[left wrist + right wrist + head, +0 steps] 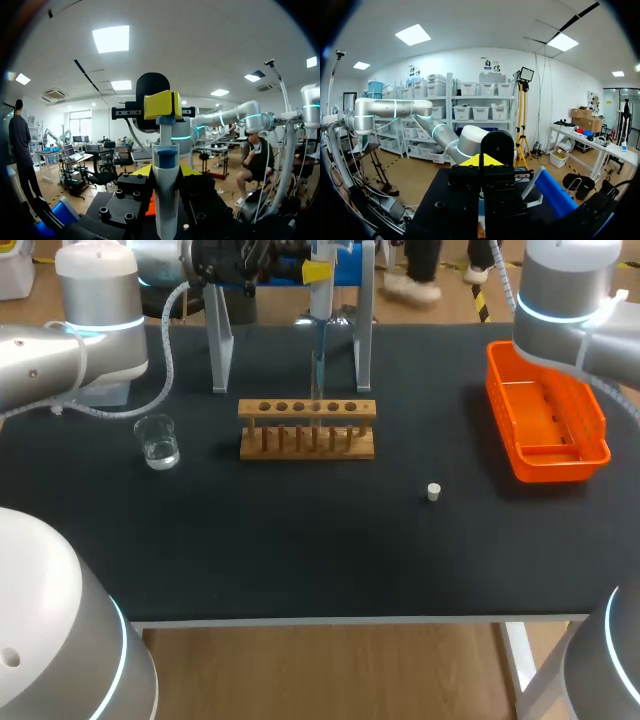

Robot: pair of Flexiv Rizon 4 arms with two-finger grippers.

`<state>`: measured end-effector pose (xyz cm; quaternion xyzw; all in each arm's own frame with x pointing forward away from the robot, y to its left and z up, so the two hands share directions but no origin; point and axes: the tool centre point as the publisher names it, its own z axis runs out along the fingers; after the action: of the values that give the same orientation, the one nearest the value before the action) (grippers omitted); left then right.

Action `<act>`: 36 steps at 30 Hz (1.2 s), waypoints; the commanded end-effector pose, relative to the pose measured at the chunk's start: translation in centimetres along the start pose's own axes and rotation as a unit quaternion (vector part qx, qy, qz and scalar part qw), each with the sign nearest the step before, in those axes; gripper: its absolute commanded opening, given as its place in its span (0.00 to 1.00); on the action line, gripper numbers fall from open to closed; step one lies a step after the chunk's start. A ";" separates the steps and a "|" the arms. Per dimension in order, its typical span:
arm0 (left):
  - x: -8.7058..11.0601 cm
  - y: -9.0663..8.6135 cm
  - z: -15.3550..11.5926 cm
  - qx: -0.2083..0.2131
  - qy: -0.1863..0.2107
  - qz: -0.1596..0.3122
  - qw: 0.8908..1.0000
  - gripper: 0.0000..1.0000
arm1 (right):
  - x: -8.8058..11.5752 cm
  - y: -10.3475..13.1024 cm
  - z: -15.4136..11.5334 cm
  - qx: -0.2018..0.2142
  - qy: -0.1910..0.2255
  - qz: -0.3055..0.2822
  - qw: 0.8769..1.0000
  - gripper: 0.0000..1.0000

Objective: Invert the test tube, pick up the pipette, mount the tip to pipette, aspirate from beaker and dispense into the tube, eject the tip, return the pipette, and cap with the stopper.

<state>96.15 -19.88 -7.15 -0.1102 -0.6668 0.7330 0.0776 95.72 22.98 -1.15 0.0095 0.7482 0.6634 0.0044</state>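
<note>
Blue-banded pipette (pixel 166 202) upright in left claw (pixel 165 171)

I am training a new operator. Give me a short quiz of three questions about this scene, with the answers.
1. True or false: the stopper sits in the wooden rack.
2. Which holds clear liquid? A) beaker B) orange basket C) wooden rack
3. Fill in: the left gripper holds the ____ between its fingers.
Key: 1 false, it lies on the table; 2 A; 3 pipette.
</note>
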 end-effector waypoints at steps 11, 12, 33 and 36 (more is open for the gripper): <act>-0.2 -0.3 -0.1 0.000 0.003 0.000 1.000 0.00 | 0.2 -1.8 0.4 0.007 0.003 0.010 1.000 0.00; -0.2 -0.3 -0.1 0.000 0.003 0.000 1.000 0.00 | 0.2 -1.9 0.4 0.008 0.003 0.012 1.000 0.00; -0.2 -0.3 -0.1 0.000 0.003 0.000 1.000 0.00 | 0.3 -3.2 0.6 0.014 0.004 0.026 1.000 0.00; -0.2 -0.3 -0.1 0.000 0.003 0.000 1.000 0.00 | 0.3 -3.1 0.5 0.013 0.003 0.025 1.000 0.00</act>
<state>96.06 -19.87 -7.69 -0.1100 -0.6669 0.7329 0.0777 95.42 23.20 -3.45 0.0264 0.7560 0.6539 -0.0145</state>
